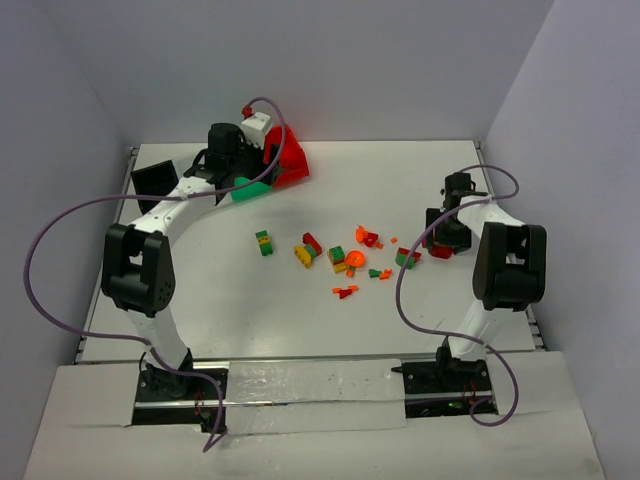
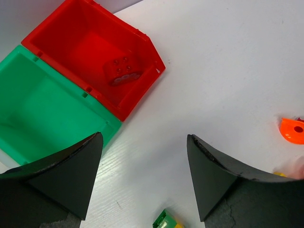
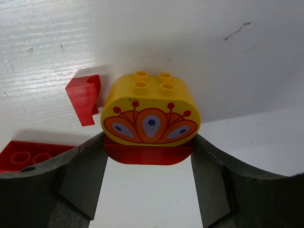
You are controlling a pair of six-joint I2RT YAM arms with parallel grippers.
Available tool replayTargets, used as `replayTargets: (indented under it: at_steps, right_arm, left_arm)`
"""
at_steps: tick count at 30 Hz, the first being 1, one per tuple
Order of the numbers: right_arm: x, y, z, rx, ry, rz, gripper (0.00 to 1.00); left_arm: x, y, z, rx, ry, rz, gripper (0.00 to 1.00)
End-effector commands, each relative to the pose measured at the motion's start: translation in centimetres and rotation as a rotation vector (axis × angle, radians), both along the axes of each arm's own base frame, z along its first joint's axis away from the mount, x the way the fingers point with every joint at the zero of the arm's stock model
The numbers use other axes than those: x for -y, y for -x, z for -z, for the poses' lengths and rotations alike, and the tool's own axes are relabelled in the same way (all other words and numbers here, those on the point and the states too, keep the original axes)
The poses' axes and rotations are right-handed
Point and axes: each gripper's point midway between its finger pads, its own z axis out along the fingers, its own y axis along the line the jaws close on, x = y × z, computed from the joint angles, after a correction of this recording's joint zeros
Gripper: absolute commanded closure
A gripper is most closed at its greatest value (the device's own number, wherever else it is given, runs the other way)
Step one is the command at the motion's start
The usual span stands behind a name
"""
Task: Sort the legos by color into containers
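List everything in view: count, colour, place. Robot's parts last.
red bin: one, red, far side, left of centre, red brick inside
green bin: one, green, against the red bin
black bin: one, black, far-left edge
loose legos: a dozen or so, red, green, yellow, orange, mid-table
yellow brick: one, orange pattern, on a red piece, right side
table: one, white
cables: two, purple, along the arms
left gripper: one, black, open, beside the bins
right gripper: one, black, flanking yellow brick, grip unclear
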Motion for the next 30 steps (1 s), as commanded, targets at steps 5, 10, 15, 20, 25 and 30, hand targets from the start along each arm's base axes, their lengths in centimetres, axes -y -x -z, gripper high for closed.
replayTargets:
  at_steps: [5, 10, 15, 20, 25, 30]
  right_arm:
    - [0.6, -0.7, -3.4, 0.114, 0.060, -0.080, 0.34]
    - [0.8, -1.1, -6.3, 0.187, 0.092, -0.150, 0.37]
    - [-1.4, -1.7, -10.8, 0.294, 0.078, -0.282, 0.38]
    - [-7.8, -1.5, -14.8, 0.405, 0.054, -0.507, 0.37]
    - [-14.7, -0.4, -16.8, 0.450, -0.039, -0.681, 0.37]
    - [-20.4, 1.1, -17.8, 0.473, -0.074, -0.839, 0.37]
  left_arm:
    - [2.2, 3.7, -3.0, -0.027, 0.128, 0.145, 0.22]
    - [4.1, 6.5, -3.4, -0.127, 0.253, 0.241, 0.25]
    - [5.9, 9.0, -3.8, -0.250, 0.383, 0.330, 0.24]
    - [7.3, 10.7, -4.1, -0.363, 0.497, 0.396, 0.23]
    - [8.5, 12.4, -3.8, -0.454, 0.559, 0.452, 0.17]
    - [10.3, 14.7, -2.3, -0.496, 0.519, 0.498, 0.16]
